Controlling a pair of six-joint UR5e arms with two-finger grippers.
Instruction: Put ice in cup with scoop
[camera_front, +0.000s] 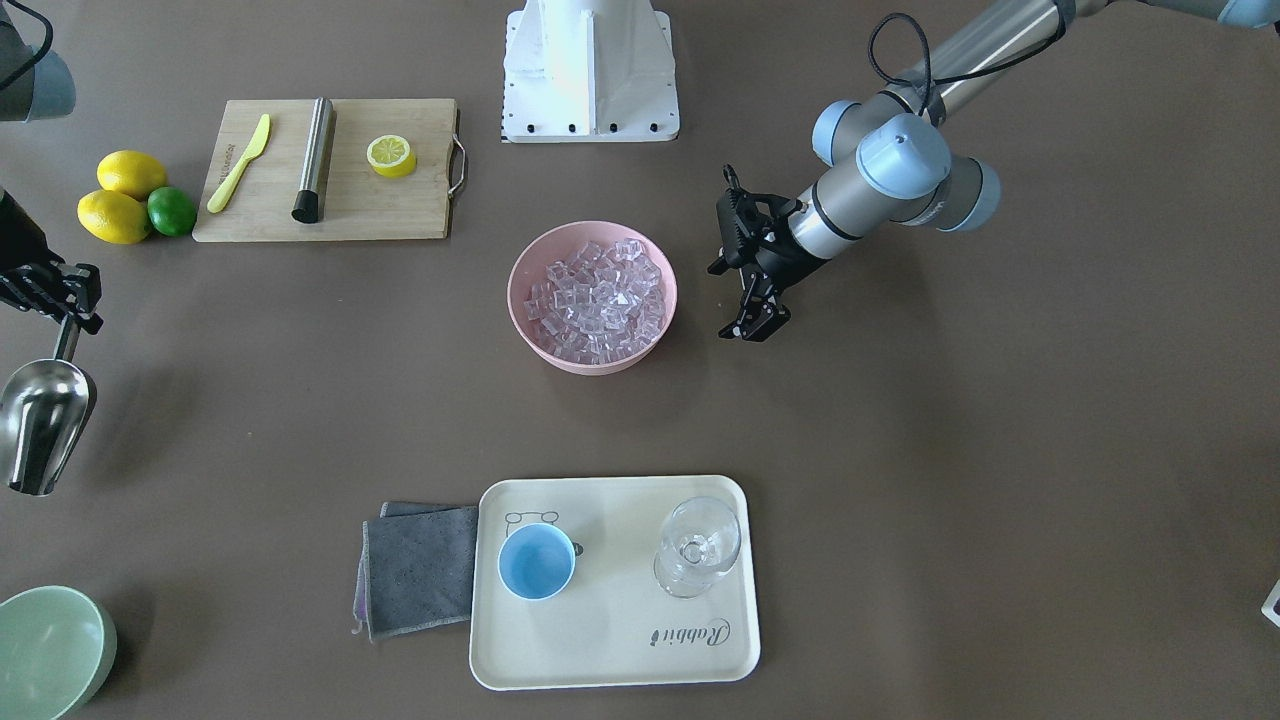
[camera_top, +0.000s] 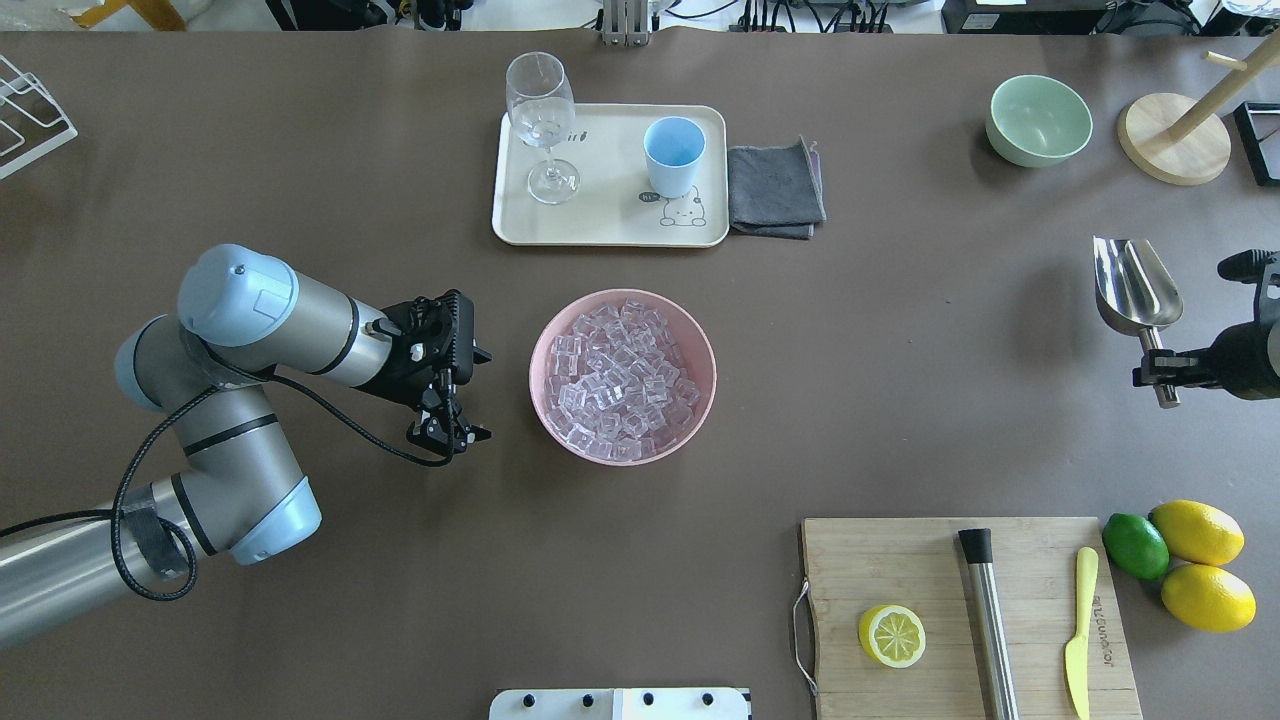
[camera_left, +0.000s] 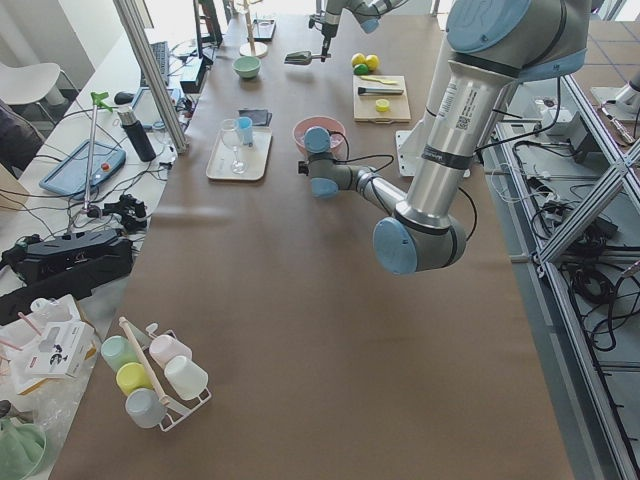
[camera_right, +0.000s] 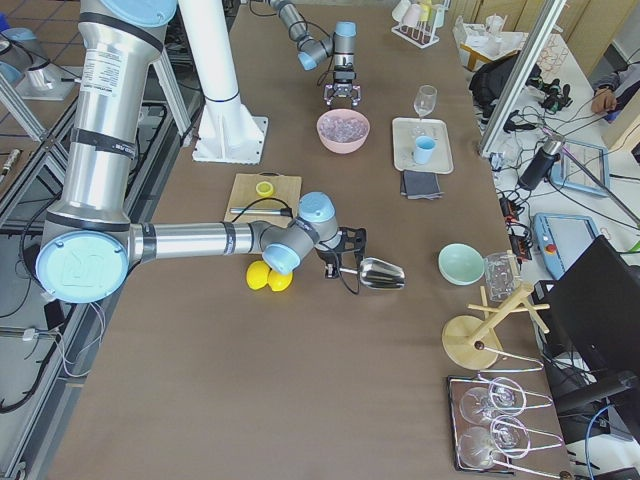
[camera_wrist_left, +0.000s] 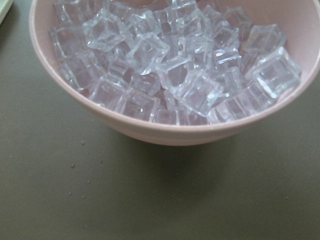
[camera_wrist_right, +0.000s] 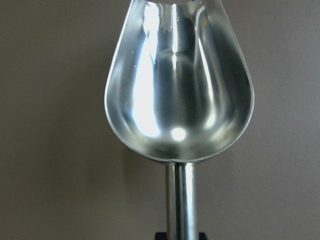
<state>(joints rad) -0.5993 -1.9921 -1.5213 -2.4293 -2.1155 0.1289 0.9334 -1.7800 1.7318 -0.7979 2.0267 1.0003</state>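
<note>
Right fingers (camera_top: 1182, 360) around scoop (camera_top: 1135, 285) handle

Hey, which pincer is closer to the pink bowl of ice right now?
Left. The left pincer hangs just beside the pink bowl, on the robot's left of it. The right pincer is far off toward the table's right end, holding the scoop.

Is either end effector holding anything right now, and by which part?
The right end effector holds the scoop by its handle, and the trough is empty. The left end effector holds nothing.
</note>
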